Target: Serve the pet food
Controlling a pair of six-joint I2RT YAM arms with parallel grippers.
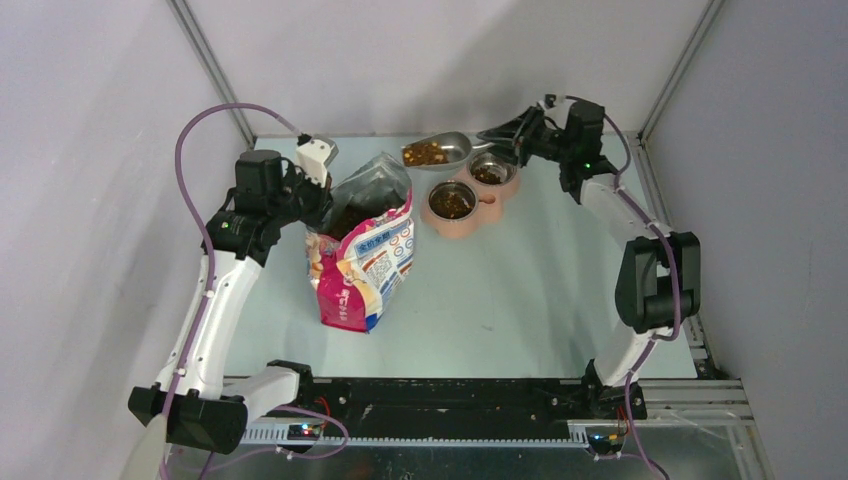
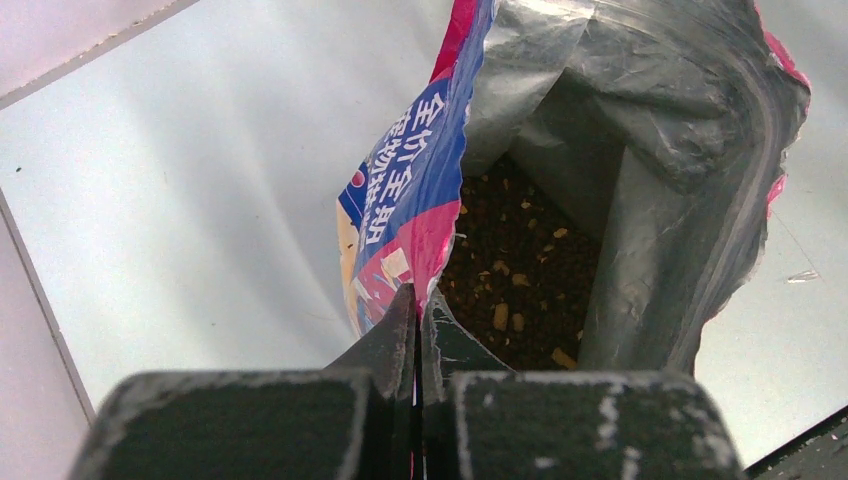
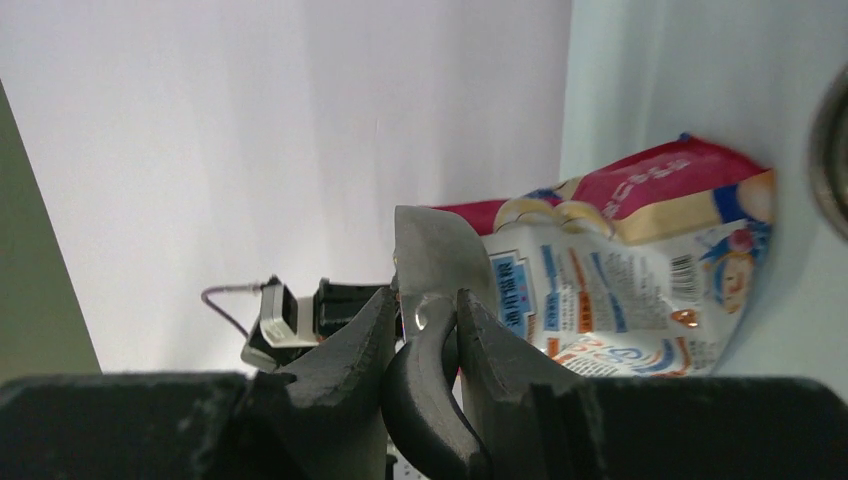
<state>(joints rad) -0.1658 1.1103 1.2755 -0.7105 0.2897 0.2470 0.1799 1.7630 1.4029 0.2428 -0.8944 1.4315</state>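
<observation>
Top external: right gripper [image 3: 425, 305] clamped on scoop [image 1: 455, 148], left gripper [image 2: 417, 305] pinching bag [image 1: 365, 265]; we advise tipping pet food [image 1: 424, 153] slowly over bowl [image 1: 489, 198].

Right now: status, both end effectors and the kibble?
Left end effector shut on pink-white-blue printed bag rim. Right end effector gripping grey metal scoop handle. Small dark-brown kibble heaped in scoop, beside pink double bowl. Nothing between them.

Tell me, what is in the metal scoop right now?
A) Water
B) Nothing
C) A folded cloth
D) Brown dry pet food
D: in the top view, the scoop, held by the right gripper near the far edge, carries a heap of brown pet food.
</observation>
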